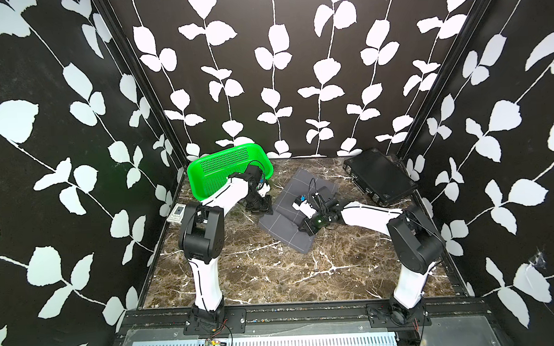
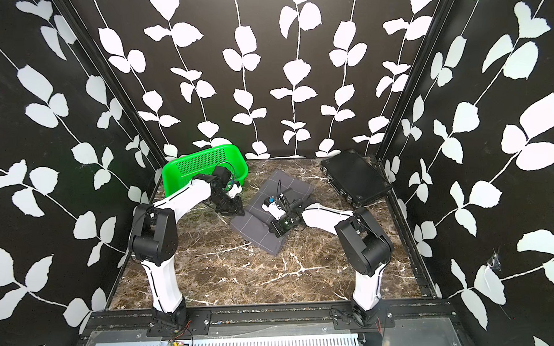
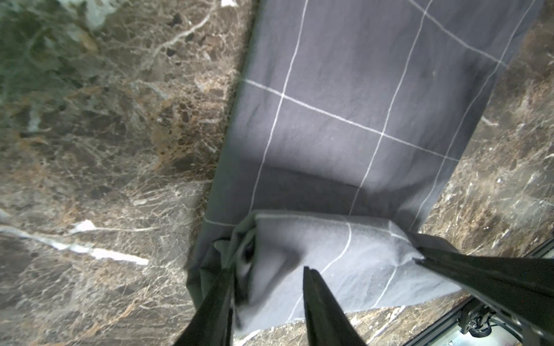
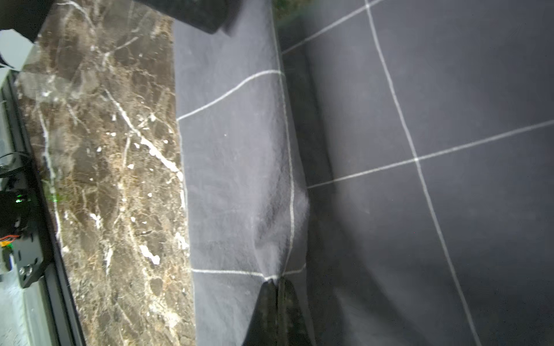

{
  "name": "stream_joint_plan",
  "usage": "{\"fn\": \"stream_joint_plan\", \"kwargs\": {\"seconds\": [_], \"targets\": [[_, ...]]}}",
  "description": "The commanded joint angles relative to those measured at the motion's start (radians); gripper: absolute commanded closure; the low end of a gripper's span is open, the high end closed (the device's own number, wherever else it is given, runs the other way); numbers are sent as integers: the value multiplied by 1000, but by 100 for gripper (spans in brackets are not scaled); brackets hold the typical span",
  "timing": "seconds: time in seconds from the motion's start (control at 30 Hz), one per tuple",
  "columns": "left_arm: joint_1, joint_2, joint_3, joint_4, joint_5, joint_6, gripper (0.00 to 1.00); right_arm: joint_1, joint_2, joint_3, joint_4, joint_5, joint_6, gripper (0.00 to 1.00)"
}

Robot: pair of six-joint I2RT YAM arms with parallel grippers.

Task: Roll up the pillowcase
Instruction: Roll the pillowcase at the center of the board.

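**Pillowcase [image 1: 288, 231] pinched at two points along its turned-over edge**

And here's the pillowcase, lying slantwise on the marble surface [image 1: 273, 270], in the far half. It sits between the green basket [image 1: 223, 158] and the black flat case [image 1: 381, 175], and touches neither. Both top views show the two arms bent low over the cloth.

One edge is turned over on itself into a soft band, and flat gridded cloth stretches away beyond it, plain to see in the left wrist view.

The left gripper [image 3: 269, 269] is down at the corner nearest the basket. Its fingers [image 3: 215, 299] stand a little apart with the bunched end of the fold between them. It looks like a pinch, though the blur down there leaves some doubt.

The right gripper [image 4: 274, 283] is further along the same band. Its fingers are pressed together on the crease, and the cloth puckers into small wrinkles right at the tips.

Around the edges, the basket stands tilted in the far left corner. The case lies flat in the far right corner, close to the side wall. A small white card [image 1: 177, 212] rests at the left edge of the surface, just this side of the basket.
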Motion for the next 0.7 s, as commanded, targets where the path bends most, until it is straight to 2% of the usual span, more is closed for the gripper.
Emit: {"fn": "stream_joint_plan", "kwargs": {"seconds": [0.0,0.37,0.53,0.6,0.67], "targets": [[8,10,37,-34,-26,35,62,6,22,-17,43,54,5,100],[4,51,31,-28,-173,120,63,6,67,29,23,104,-52,100],[-10,77,44,-37,-213,151,63,19,30,35,-16,136,-77,89],[-20,89,45,-47,-236,164,63,34,14,42,-48,179,-104,82],[-28,90,34,-42,-246,171,63,61,-10,45,-83,275,-160,70]]}}
